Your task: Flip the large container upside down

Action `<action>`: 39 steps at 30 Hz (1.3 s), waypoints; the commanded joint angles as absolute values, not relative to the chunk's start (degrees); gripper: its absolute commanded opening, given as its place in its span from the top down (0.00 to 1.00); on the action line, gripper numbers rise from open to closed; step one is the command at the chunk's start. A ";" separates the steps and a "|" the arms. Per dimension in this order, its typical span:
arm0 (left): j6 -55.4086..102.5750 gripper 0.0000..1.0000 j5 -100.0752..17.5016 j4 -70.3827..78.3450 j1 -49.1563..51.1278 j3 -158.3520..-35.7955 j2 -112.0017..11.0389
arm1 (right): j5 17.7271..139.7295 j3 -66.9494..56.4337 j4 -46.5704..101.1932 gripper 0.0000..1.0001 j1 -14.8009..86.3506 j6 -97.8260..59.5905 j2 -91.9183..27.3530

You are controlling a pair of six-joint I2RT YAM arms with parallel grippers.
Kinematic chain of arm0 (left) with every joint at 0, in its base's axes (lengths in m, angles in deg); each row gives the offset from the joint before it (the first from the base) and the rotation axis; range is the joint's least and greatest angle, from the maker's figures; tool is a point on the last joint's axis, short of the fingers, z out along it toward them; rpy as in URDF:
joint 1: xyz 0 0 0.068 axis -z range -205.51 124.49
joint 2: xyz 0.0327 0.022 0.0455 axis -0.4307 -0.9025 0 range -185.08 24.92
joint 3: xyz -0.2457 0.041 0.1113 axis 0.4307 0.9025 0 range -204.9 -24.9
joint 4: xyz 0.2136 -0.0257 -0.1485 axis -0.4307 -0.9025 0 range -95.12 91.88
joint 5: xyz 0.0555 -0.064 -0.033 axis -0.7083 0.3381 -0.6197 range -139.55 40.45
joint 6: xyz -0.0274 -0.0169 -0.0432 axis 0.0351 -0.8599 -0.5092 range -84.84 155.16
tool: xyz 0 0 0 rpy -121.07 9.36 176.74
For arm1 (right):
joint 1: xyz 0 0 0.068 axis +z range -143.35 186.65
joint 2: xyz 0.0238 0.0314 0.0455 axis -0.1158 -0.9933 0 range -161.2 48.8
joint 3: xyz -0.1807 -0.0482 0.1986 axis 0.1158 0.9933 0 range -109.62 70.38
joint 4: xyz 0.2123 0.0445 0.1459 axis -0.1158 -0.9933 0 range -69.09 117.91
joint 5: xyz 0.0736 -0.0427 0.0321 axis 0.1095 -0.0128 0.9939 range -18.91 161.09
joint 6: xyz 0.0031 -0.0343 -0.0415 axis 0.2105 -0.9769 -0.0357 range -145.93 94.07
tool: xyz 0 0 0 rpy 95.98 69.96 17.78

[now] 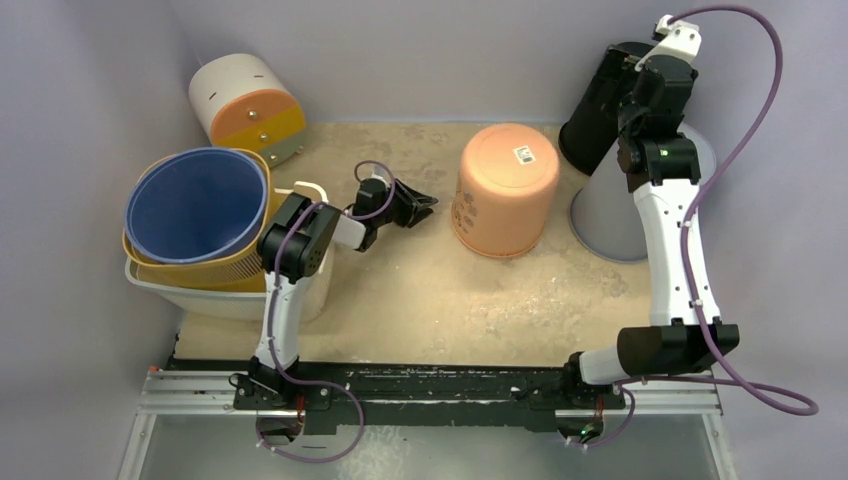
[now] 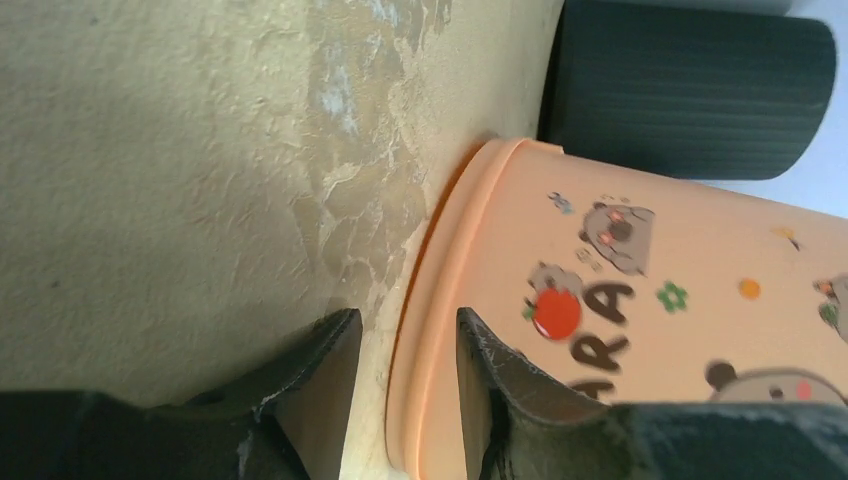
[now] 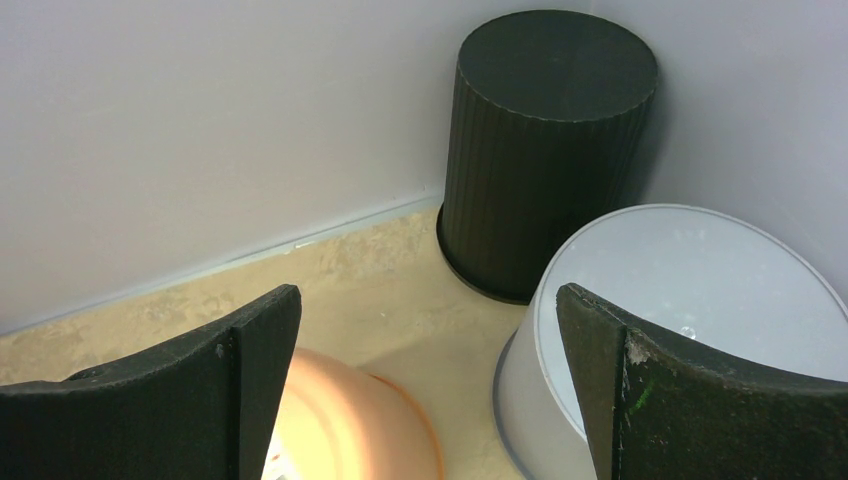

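Just beyond the unclenched left end effector (image 1: 428, 203), the orange container (image 1: 505, 185) is stood base-up on the counter (image 1: 400, 300), so the turn is judged done; the right end effector (image 3: 428, 300) is held spread, empty

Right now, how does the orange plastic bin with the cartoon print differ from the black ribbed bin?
The orange plastic bin is smooth, printed with cartoon animals; the black ribbed bin is plain with vertical ribs. The orange one stands in the middle; the black one sits in the far right corner. The orange base carries a white sticker; the black base shows none. Both stand rim down, base up.
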State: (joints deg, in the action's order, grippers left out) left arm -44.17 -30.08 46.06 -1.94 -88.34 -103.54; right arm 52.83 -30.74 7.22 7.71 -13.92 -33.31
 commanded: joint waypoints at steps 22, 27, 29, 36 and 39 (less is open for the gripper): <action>21.00 0.49 -28.72 -18.54 13.59 -96.51 -69.33 | 56.86 -23.57 9.82 0.00 7.62 -13.22 -31.16; 9.56 0.46 -36.25 -1.89 17.41 -92.64 -69.23 | 57.14 -24.42 9.48 0.00 7.61 -12.56 -32.50; 4.90 0.45 -43.01 3.36 19.29 -92.16 -70.90 | 57.51 -24.77 9.43 0.00 7.61 -12.08 -32.88; -4.60 0.41 -51.70 15.55 21.34 -99.20 -83.68 | 57.12 -25.42 9.45 0.00 7.53 -11.98 -33.29; -5.87 0.40 -55.17 16.48 21.51 -104.62 -88.46 | 57.35 -25.48 9.44 0.00 7.37 -11.90 -33.25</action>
